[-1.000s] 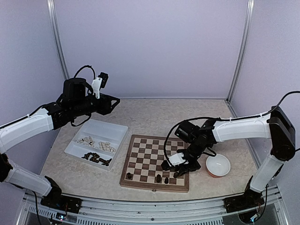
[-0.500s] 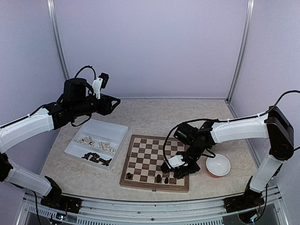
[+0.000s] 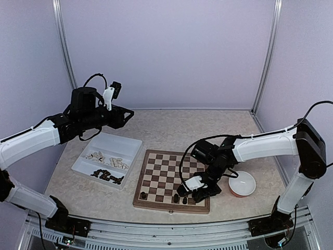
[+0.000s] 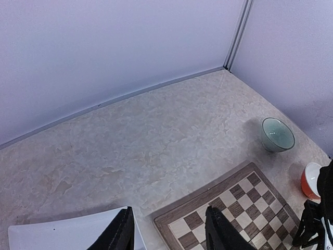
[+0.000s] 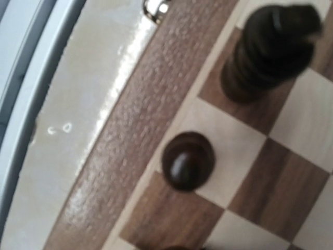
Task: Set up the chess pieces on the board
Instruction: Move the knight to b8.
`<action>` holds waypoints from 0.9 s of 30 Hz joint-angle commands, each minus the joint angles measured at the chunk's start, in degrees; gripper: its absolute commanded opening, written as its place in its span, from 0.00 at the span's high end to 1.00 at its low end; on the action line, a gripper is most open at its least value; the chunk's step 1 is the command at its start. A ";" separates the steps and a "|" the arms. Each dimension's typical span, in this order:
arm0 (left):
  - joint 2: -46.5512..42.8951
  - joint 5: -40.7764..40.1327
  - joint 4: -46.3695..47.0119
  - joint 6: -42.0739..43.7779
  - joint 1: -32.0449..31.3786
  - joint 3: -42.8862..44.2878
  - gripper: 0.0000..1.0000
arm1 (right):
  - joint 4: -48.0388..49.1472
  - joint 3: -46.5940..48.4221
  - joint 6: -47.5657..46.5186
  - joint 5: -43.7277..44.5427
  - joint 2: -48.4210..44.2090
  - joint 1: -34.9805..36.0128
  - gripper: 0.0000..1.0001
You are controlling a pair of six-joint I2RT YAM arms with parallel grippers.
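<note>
Dark brown chess pieces (image 3: 176, 198) stand on the board's (image 3: 156, 172) near row, with my right hand (image 3: 193, 190) low over them. I cannot tell its grip. I'd lower straight and release centred on a square. My left hand (image 4: 169, 232) hangs apart, empty.

No writing, label, brand or number can be read on the board (image 3: 158, 174) or anywhere else.

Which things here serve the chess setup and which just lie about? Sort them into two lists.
For the job:
board; dark chessmen standing on it; spare dark chessmen and cream chessmen in the white tray.

Lying about:
orange bowl, white inside; pale green bowl.
</note>
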 commanded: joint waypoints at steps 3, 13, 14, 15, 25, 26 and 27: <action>0.48 0.69 0.09 0.24 -0.40 1.25 0.53 | 0.51 -0.11 0.96 -0.69 1.39 0.93 0.73; 0.77 1.09 -0.03 0.09 -0.35 1.34 0.53 | 0.21 -1.53 0.79 2.80 -1.09 -0.41 0.71; 0.77 1.10 -0.04 0.03 -0.33 1.34 0.53 | 0.26 -1.58 0.79 2.99 -1.14 -0.61 0.71; 0.85 1.16 -0.05 0.06 -0.38 1.34 0.53 | 0.16 -1.67 0.79 3.07 -1.14 -0.83 0.71; 0.85 1.42 -0.03 -0.03 -0.41 1.38 0.53 | -0.38 -1.87 0.79 3.33 -1.07 -1.68 0.73; 0.82 1.47 -0.04 -0.02 -0.41 1.42 0.53 | -0.45 -1.86 0.79 3.11 -0.98 -1.70 0.73; 0.78 1.47 -0.03 -0.02 -0.41 1.42 0.53 | -0.50 -1.90 0.79 2.85 -0.83 -1.70 0.74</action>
